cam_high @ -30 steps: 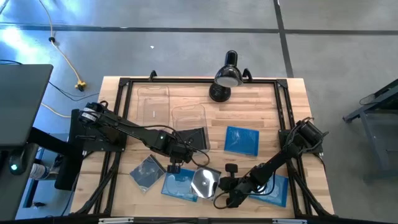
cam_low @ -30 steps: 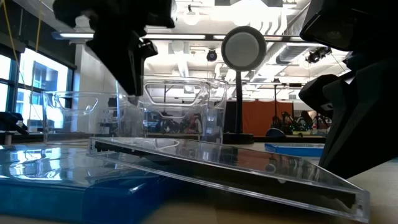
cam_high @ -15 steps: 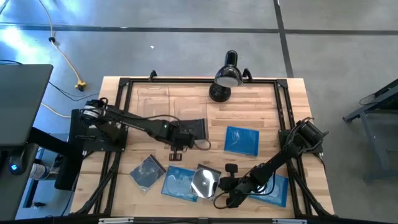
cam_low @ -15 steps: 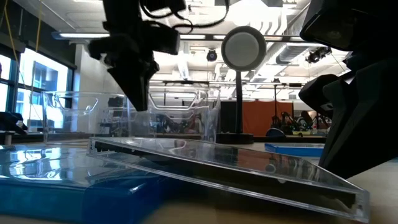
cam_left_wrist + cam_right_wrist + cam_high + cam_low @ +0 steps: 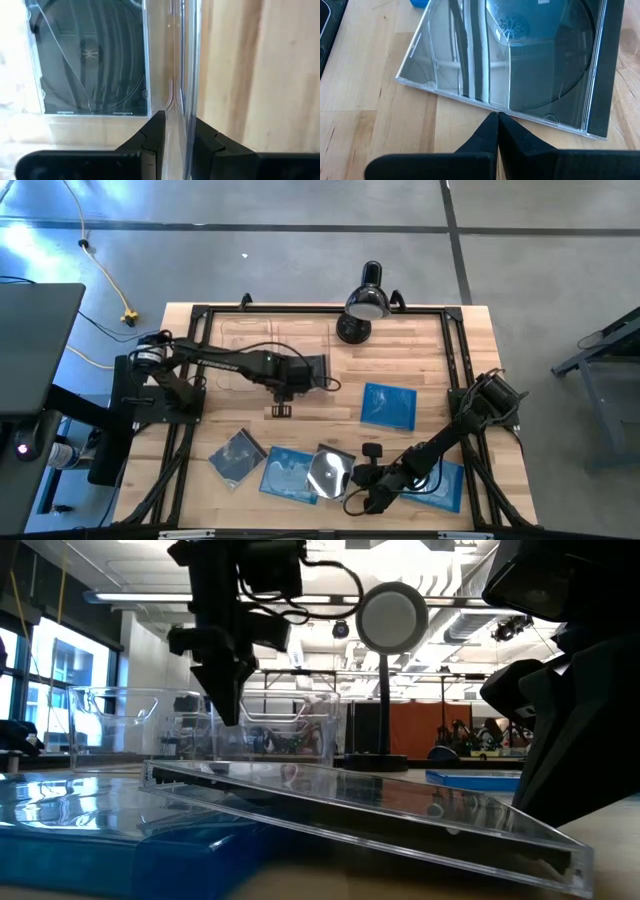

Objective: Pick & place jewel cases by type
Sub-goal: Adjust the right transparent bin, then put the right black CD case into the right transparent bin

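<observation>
Overhead view: wooden table [image 5: 430, 370] with a black frame, 2 clear bins [image 5: 247, 345] side by side at the far left part. Left gripper [image 5: 283, 410] is at the right-hand bin, fingers astride its wall; a dark jewel case [image 5: 310, 368] lies in that bin by the gripper's wrist. Black desk lamp [image 5: 362, 305] stands at the far edge. 1 blue jewel case [image 5: 388, 405] lies alone right of centre. Near edge has a grey case [image 5: 237, 457], a blue case [image 5: 288, 475] and a clear-covered dark case [image 5: 330, 471] overlapping it. Right gripper [image 5: 352, 490] sits low beside that clear-covered case, with another blue case [image 5: 445, 485] under its arm. No readable labels or writing anywhere.

Low view: clear-covered case [image 5: 380, 805] is tilted, one edge resting on the blue case [image 5: 110, 840]. Left gripper hangs above the table at the right-hand bin; lamp head [image 5: 391, 615] behind. Room behind is an open workshop with ceiling lights and windows.

Left wrist view: fingers [image 5: 150, 137] are slightly apart, straddling the clear bin wall [image 5: 187, 75]; dark case [image 5: 92, 60] lies flat inside the bin.

Right wrist view: fingers [image 5: 487, 131] are pressed together, holding nothing, tips right at the edge of the clear-covered case [image 5: 520, 60] on the wood.
</observation>
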